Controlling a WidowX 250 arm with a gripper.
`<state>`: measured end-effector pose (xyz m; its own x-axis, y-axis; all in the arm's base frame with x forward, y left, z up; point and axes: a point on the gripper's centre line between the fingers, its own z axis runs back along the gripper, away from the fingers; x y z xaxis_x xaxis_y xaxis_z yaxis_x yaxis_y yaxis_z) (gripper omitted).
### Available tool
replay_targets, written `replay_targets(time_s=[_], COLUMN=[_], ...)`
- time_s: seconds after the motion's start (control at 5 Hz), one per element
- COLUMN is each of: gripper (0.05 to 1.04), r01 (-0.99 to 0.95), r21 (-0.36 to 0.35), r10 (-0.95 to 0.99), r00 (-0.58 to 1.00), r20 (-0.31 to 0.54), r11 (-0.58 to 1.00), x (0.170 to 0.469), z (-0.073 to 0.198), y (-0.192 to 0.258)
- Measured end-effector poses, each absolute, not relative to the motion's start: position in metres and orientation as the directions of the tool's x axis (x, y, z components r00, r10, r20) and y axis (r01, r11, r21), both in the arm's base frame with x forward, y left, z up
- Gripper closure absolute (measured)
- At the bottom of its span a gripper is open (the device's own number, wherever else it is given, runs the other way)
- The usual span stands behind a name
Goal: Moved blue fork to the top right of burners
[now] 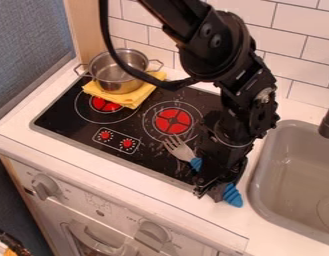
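Note:
The gripper [212,188] hangs low at the front right corner of the stove, over the handle of the blue fork. The fork [181,150] has silver tines pointing up and left, just below the right-hand burner [173,121]. Part of its blue handle shows left of the gripper, and the ridged handle end sticks out to the right above the white counter. The gripper hides the middle of the handle, so contact between them is unclear. The left-hand burner [104,104] is partly under a yellow cloth.
A metal pot [116,78] sits on the folded yellow cloth [134,98] at the stove's back left. Right of the arm is a grey sink [257,182] with a dark faucet [328,122]. Two small red printed rings lie at the stove's front left. White tiles rise behind.

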<state>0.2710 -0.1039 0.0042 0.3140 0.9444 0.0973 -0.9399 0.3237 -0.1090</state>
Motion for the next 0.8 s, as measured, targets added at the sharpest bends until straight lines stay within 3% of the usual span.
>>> replay_targets(time_s=[0.4,0.6,0.8], gripper=[0.638,0.639,0.638], r01=[-0.951,-0.96,-0.976], r21=[-0.079,-0.109,-0.154], r10=[0.949,0.959,0.984], r00=[0.285,0.24,0.136], r20=[0.134,0.151,0.111], r11=[0.297,0.257,0.153], x=[0.27,0.272,0.28], z=[0.01,0.033,0.051], y=[-0.097,-0.094,-0.094])
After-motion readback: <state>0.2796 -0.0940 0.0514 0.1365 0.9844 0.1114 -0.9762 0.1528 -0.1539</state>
